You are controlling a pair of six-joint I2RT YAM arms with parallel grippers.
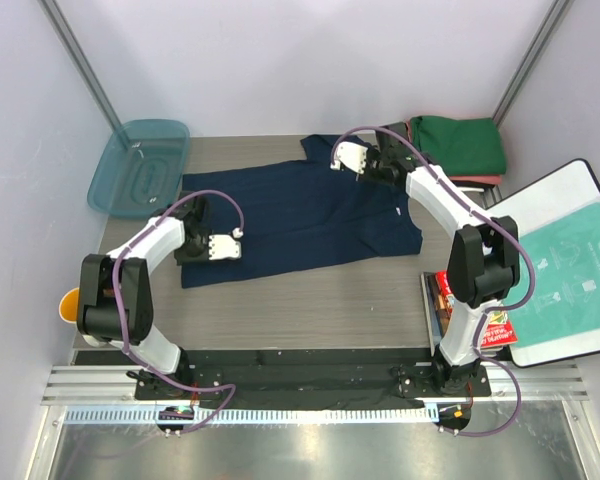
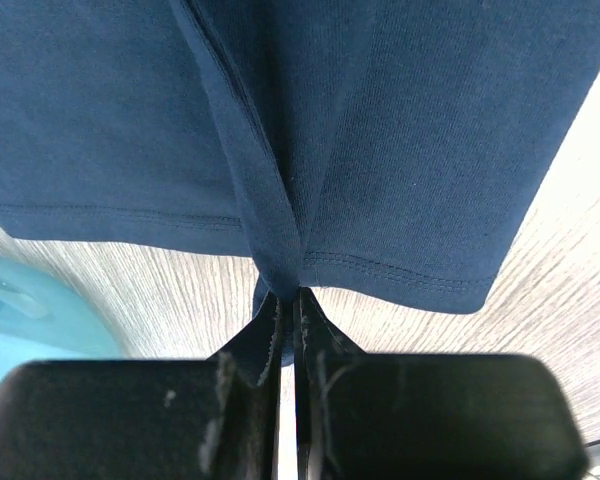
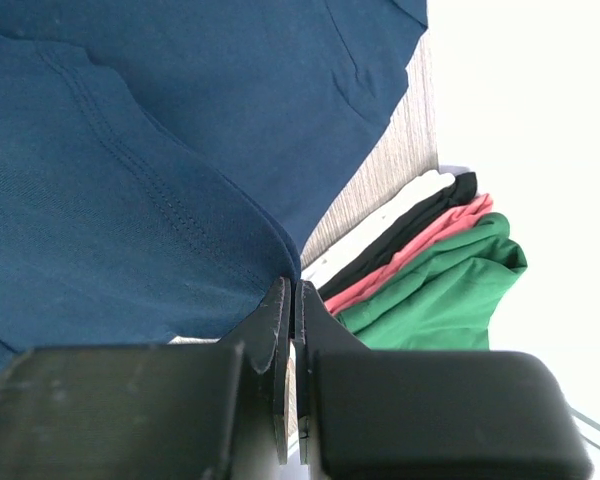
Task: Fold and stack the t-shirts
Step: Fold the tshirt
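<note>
Grey wood-grain table [image 1: 310, 300], pale walls; stack corner far right.

Fig.: navy t-shirt [image 1: 300, 215] lies spread across table centre, hem end to the left, small white tag [image 1: 397, 210] to the right; cloth mostly flat w/ shallow creases.

Left gripper [image 2: 288, 296]: jaws closed, pinching a bunched pleat of the stitched hem. Right gripper [image 3: 291, 290]: jaws closed on the shirt's far-right part, beside a curved seam.

Step (judged): 1st fold, both edges gripped, nothing folded over yet. Next move calls for lifting both pinches together, keeping cloth taut, then carrying one edge across w/o dragging.

Folded stack [image 1: 458, 145], green on top, salmon, dark and white layers beneath, waits just beyond the shirt.
</note>
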